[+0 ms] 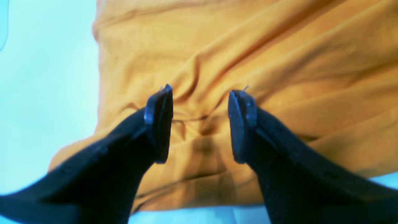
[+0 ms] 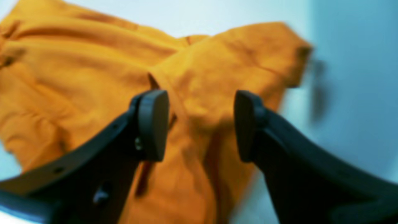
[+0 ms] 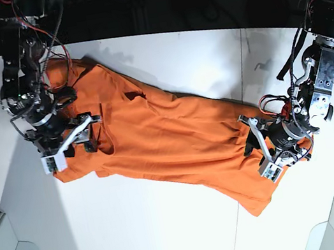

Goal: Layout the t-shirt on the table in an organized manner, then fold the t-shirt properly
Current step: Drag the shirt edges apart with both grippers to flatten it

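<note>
Cables (image 3: 48, 39) in red and black hang along the right arm, above the right gripper (image 3: 84, 134), and more wires (image 3: 274, 103) loop just behind the left gripper (image 3: 256, 148). A thin dark seam (image 3: 243, 59) crosses the table (image 3: 174, 240) not far from the left gripper; nothing lies over the cloth between the two grippers.

The t-shirt (image 3: 169, 137) lies wrinkled on the table, stretched between the two grippers. Its long axis runs diagonally from the right gripper to the left one.

The left gripper (image 1: 200, 124) has its jaws spread apart, with bunched orange t-shirt (image 1: 248, 56) cloth under the gap; nothing is pinched. The right gripper (image 2: 200, 124) is also spread wide over a folded part of the t-shirt (image 2: 93, 68), and holds nothing. Whether the fingertips touch the cloth, I cannot tell.
</note>
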